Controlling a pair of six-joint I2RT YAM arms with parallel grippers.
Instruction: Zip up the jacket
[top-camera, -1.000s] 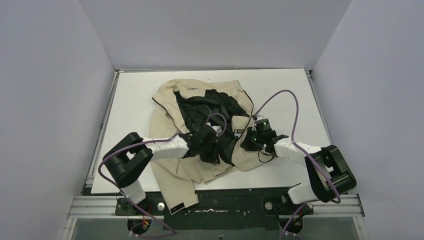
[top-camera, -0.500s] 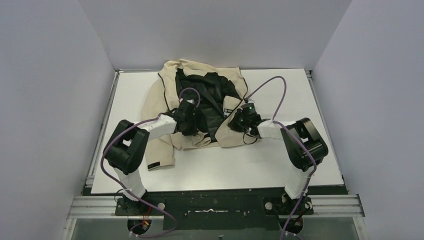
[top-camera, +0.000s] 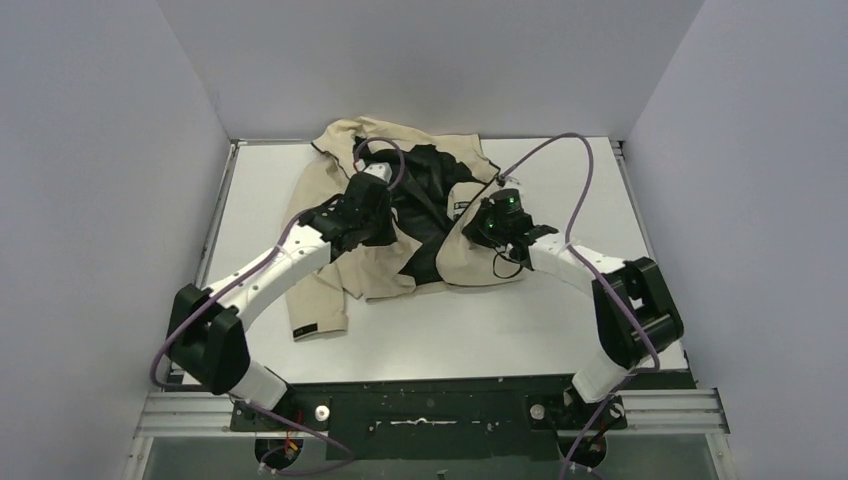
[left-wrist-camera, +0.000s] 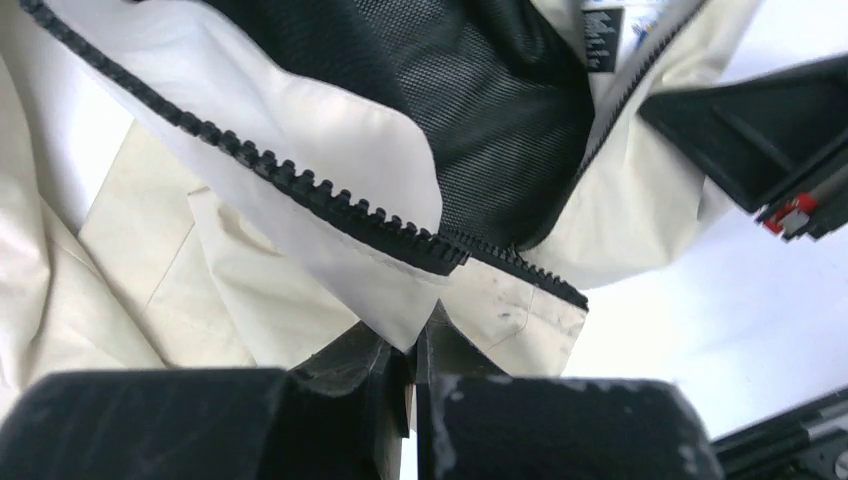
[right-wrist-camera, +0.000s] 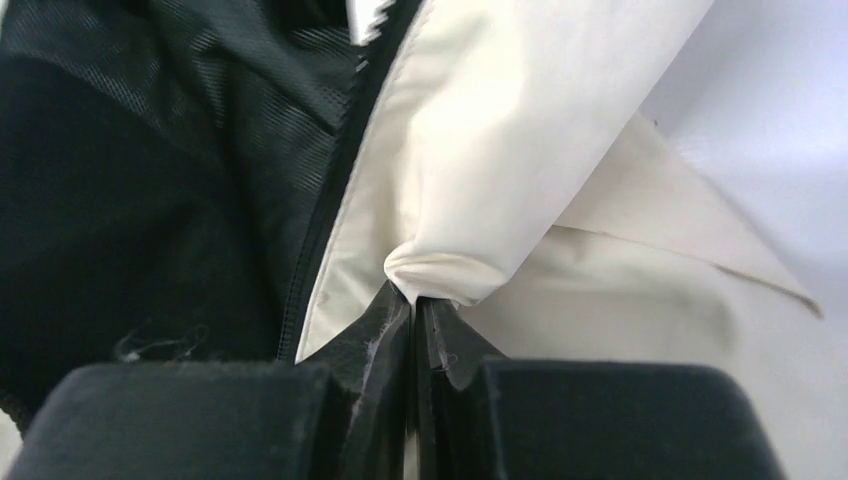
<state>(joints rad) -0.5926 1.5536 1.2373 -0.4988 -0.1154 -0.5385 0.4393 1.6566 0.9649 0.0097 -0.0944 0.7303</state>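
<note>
Holding the jacket (top-camera: 385, 272) open on the far half of the table (top-camera: 500, 330), looks like pre-zip layout. On the left, left gripper (left-wrist-camera: 412, 335) pinches the smooth beige front panel just below the chunky black zipper teeth (left-wrist-camera: 300, 182). Opposite, right gripper (right-wrist-camera: 412, 300) pinches a beige fold beside the black mesh lining (right-wrist-camera: 230, 110). Next: bring both bottom zipper ends together, aligned.

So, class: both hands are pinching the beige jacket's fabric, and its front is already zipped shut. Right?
No: the jacket is open at the front. The left wrist view shows zipper teeth unjoined and black lining exposed. The left hand and right hand do pinch its fabric.
</note>
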